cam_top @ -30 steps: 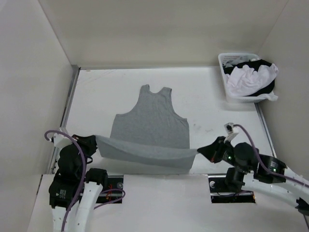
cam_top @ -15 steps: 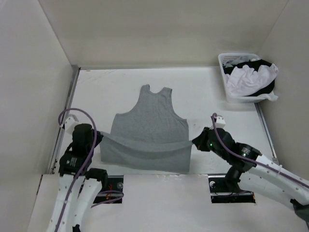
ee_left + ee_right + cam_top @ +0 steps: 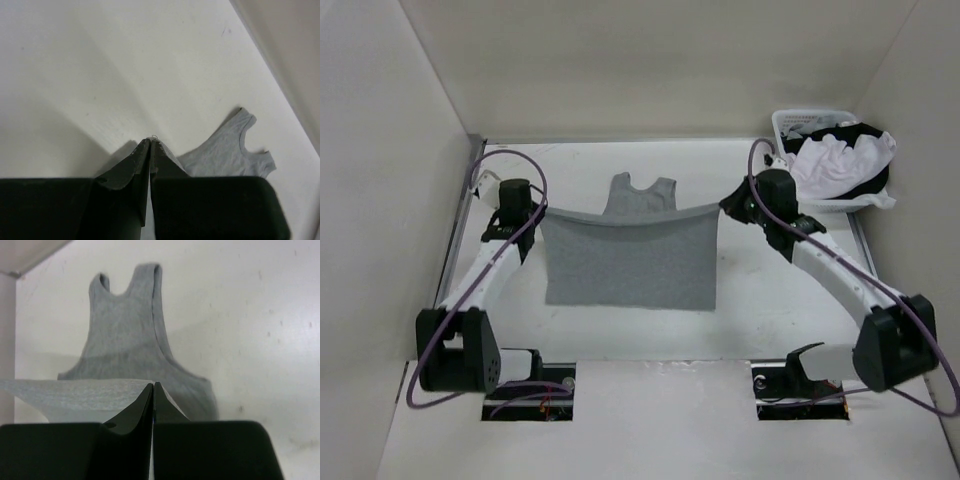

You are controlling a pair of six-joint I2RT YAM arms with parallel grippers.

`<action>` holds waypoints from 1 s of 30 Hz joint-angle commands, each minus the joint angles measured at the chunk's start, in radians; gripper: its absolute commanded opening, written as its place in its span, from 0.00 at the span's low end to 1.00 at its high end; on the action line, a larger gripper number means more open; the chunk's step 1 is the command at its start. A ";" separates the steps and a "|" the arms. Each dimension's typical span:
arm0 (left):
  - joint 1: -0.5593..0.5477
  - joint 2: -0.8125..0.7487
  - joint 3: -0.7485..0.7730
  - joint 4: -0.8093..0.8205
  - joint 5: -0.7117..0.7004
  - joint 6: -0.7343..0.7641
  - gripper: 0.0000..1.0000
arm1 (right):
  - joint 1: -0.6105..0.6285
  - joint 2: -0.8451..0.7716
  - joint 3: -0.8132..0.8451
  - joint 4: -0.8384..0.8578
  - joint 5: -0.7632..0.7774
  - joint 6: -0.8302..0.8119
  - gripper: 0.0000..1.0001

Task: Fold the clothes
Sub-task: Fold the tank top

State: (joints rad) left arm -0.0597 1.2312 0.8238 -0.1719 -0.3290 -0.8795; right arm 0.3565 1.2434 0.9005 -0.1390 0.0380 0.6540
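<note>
You see the left gripper [image 3: 535, 208] and the right gripper [image 3: 725, 205] each clenched on one hem corner of the grey tank top [image 3: 630, 265]. The hem is stretched between them, raised near the straps; the doubled body rests on the table [image 3: 780, 290].

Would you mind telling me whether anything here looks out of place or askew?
Only slightly: the white garment spills over the rim of the basket in the far right corner. The grey tank top hangs evenly between the left gripper and right gripper.
</note>
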 commanded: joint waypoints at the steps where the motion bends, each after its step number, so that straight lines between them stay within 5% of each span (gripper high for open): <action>1: 0.027 0.123 0.104 0.230 0.034 -0.003 0.00 | -0.059 0.135 0.156 0.145 -0.069 -0.042 0.02; 13: 0.013 0.634 0.546 0.261 0.062 0.076 0.07 | -0.158 0.631 0.520 0.138 -0.081 -0.036 0.03; 16: 0.028 0.672 0.586 0.250 0.085 0.080 0.23 | -0.155 0.683 0.564 0.157 -0.047 -0.022 0.21; 19: 0.024 0.570 0.461 0.268 0.090 0.060 0.32 | -0.140 0.630 0.494 0.167 -0.001 -0.021 0.45; 22: -0.019 0.368 0.187 0.357 0.079 0.017 0.32 | -0.084 0.489 0.300 0.225 0.075 -0.020 0.49; 23: -0.036 0.296 0.090 0.380 0.073 0.014 0.32 | -0.061 0.434 0.220 0.254 0.085 -0.017 0.46; 26: -0.045 0.109 -0.134 0.358 0.082 0.001 0.32 | 0.006 0.271 0.001 0.300 0.096 0.005 0.08; 27: -0.036 0.047 -0.191 0.324 0.088 0.004 0.32 | 0.024 0.224 -0.062 0.308 0.091 0.028 0.02; 30: 0.001 -0.129 -0.325 0.208 0.129 0.002 0.32 | 0.098 0.082 -0.231 0.319 0.114 0.068 0.05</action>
State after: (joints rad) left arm -0.0944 1.2140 0.5797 0.0902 -0.2249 -0.8612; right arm 0.4213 1.4189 0.7658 0.0978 0.1051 0.6758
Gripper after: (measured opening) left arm 0.321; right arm 0.040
